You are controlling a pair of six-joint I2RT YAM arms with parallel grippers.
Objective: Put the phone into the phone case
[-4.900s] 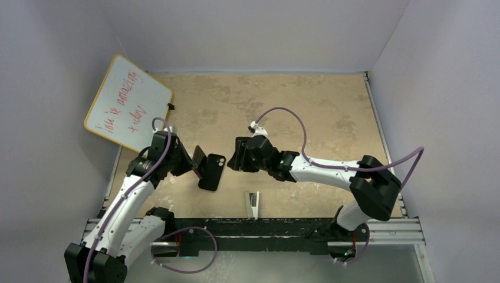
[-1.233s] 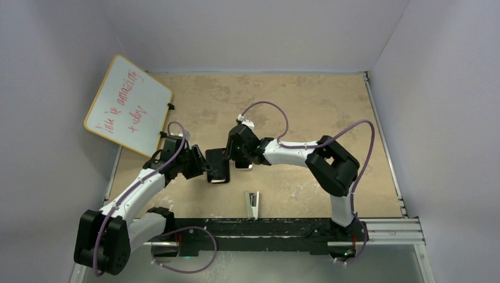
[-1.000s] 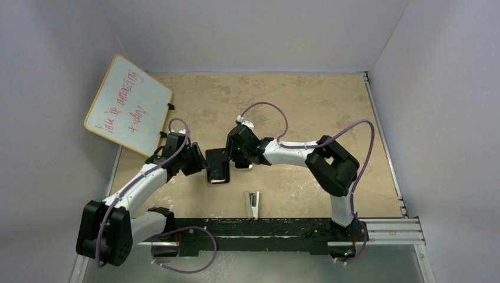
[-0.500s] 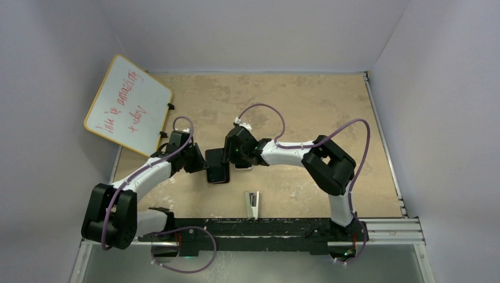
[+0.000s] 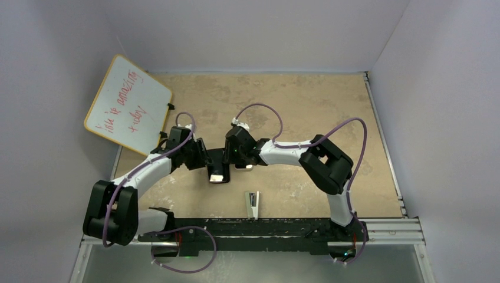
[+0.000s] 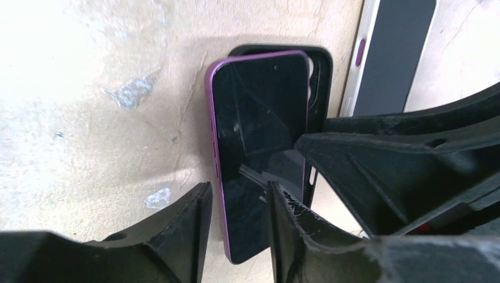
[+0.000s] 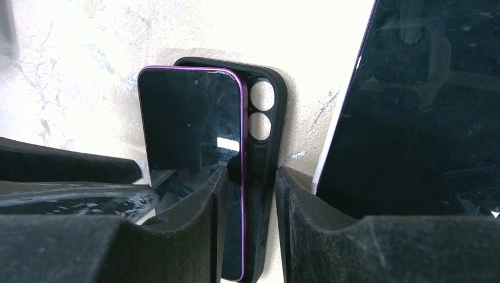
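Two phones [image 7: 188, 135] [image 7: 413, 106] — one phone case [image 7: 263, 153]

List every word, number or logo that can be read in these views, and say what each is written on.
"You're amazing today": red handwriting on the whiteboard, seen at a slant. This is a best reading, and the last word is unclear.
Phone: no text; the screen is dark.
Case: plain black, with no readable mark or logo.
Nothing else in any view carries legible writing.
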